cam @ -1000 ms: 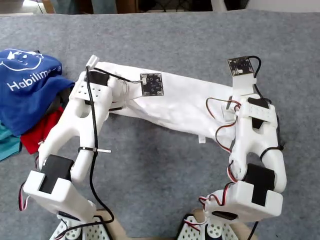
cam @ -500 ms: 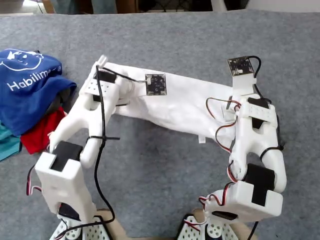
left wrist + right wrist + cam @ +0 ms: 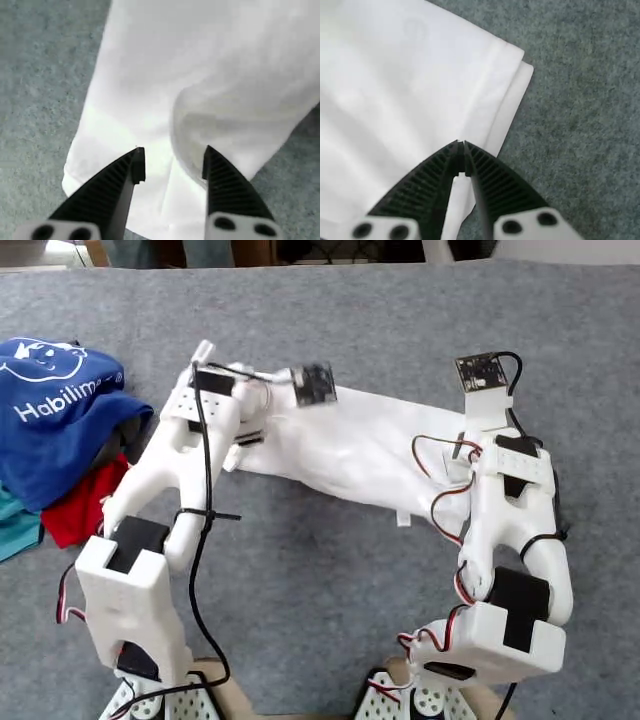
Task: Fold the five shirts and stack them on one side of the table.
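Observation:
A white shirt (image 3: 370,455) lies folded into a long strip across the middle of the grey table. My left gripper (image 3: 172,161) stands open over the strip's left end, with a raised fold of white shirt (image 3: 210,100) between its fingers. The left arm (image 3: 180,465) covers that end in the high view. My right gripper (image 3: 460,148) is shut and empty near the hem at a corner of the white shirt (image 3: 395,85). That corner is the strip's right end, where the right arm (image 3: 505,490) stands.
A pile of other shirts sits at the table's left edge: a blue one (image 3: 55,410) on top, a red one (image 3: 85,502) and a teal one (image 3: 15,528) beneath. Bare grey table (image 3: 320,580) lies in front of the strip and behind it.
The left arm has swung its wrist toward the far side and slightly right along the shirt's left end. The right arm has kept still.

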